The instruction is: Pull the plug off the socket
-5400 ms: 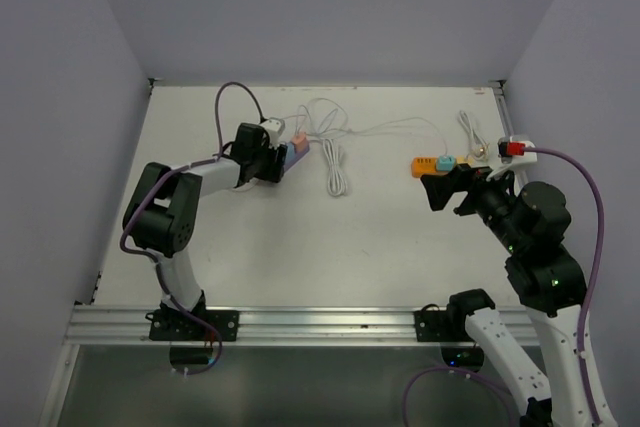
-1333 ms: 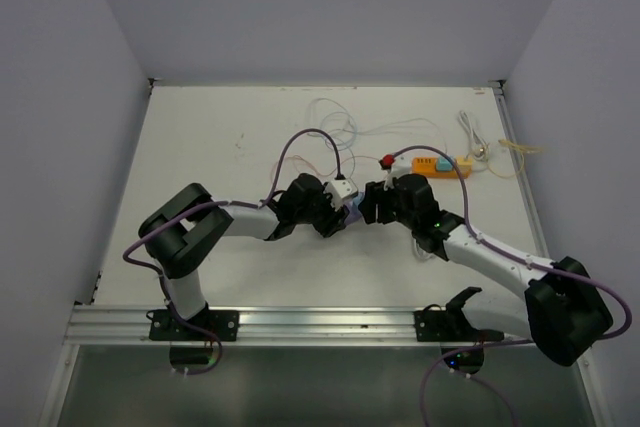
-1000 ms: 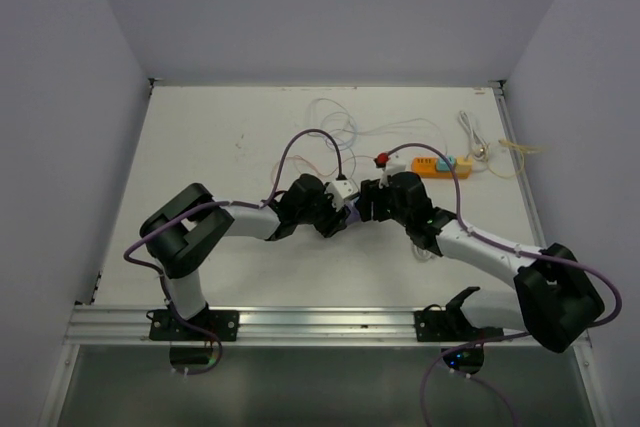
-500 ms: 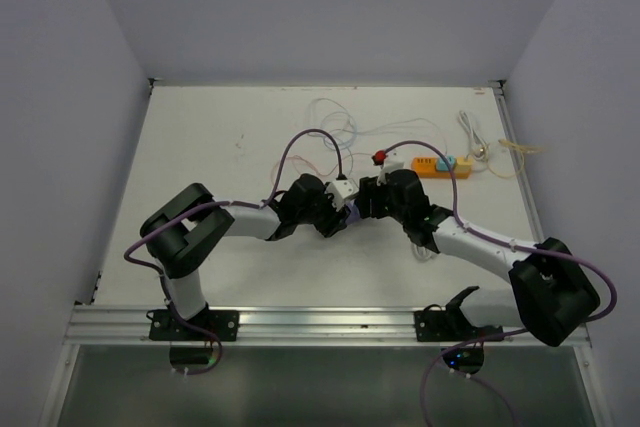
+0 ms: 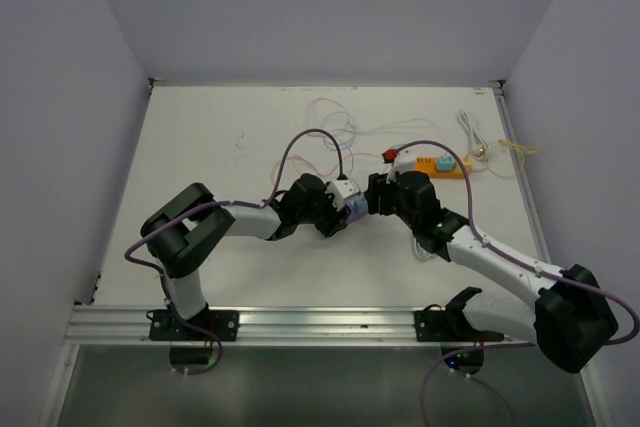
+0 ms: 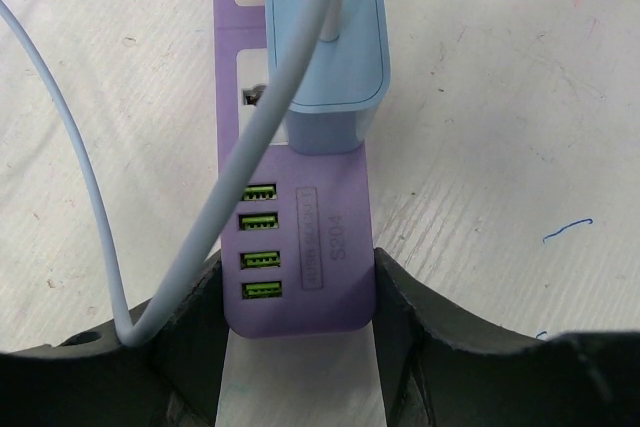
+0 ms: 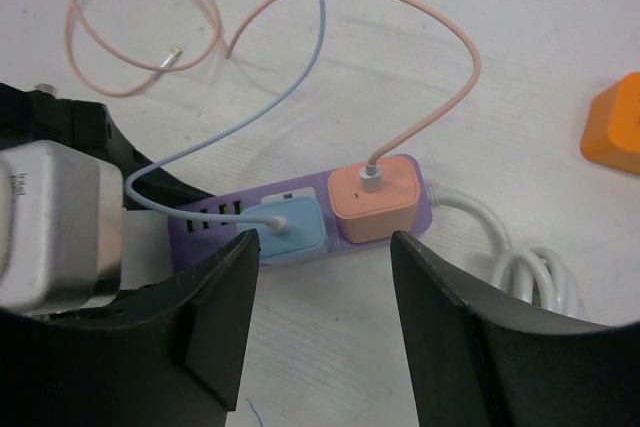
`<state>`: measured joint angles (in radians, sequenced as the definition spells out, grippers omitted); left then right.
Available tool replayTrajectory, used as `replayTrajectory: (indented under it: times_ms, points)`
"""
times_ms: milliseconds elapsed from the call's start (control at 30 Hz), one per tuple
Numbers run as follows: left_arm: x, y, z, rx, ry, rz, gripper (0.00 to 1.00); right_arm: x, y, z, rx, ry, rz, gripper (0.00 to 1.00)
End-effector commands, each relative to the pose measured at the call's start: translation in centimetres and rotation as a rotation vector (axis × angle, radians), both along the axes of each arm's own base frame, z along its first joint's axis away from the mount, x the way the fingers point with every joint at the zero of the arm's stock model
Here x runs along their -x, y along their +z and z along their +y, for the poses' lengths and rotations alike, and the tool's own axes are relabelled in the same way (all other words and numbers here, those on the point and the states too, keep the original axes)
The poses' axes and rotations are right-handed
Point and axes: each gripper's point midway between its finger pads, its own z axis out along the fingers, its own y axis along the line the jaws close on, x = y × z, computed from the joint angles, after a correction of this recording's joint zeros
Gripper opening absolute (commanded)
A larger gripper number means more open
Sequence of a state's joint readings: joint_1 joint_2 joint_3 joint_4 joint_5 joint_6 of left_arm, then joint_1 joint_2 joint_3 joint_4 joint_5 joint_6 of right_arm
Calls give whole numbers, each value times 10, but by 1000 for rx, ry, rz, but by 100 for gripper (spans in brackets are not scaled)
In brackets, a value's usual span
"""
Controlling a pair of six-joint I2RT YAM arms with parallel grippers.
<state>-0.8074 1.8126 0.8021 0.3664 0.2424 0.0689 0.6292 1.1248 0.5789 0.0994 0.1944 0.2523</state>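
**Top view:** the left gripper (image 5: 343, 210) and right gripper (image 5: 371, 202) are seen tip to tip near the middle of the table (image 5: 200, 147). The purple strip (image 5: 353, 210) is wedged between them and mostly hidden. An orange strip (image 5: 440, 164) is seen just behind the right arm.

**Left wrist view:** the USB end of the strip (image 6: 300, 172) is clamped by the left gripper (image 6: 297, 267), whose fingers (image 6: 400, 317) are pressed against its two long sides. The blue plug (image 6: 325, 47) is seated in the strip just past the USB ports. Its blue cable (image 6: 90, 197) is looped back over the left finger.

**Right wrist view:** the right gripper (image 7: 325, 247) is partly open and nothing is held in it. The blue plug (image 7: 290, 232) is found just beyond the gap, close to the left fingertip. The pink plug (image 7: 375, 197) is seated beside it, toward the end of the strip (image 7: 425, 209) where a white cord (image 7: 540, 282) is attached
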Motion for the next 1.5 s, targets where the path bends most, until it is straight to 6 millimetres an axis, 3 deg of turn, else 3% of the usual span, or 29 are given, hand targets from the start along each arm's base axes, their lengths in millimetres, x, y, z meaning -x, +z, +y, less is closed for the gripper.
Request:
replayTrajectory:
  times_ms: [0, 200, 667, 967, 1367, 1467]
  points:
    - [51, -66, 39, -206, -15, 229, 18, -8, 3, -20, 96, -79, -12, 59]
    - [51, -65, 39, -203, -15, 230, 16, -21, -13, -23, 106, -117, 29, 57]
    - [50, -66, 39, -205, -19, 231, 16, -47, -7, -5, 54, -71, 41, 59]
    - [50, -67, 39, -211, -12, 233, 16, -44, -36, -9, 73, -95, 96, 60]
    - [51, -71, 41, -227, -8, 246, 6, -42, -52, -29, 77, -164, 124, 57]
    - [51, -72, 41, -228, -7, 248, 2, -40, -52, -27, 72, -152, 128, 54]
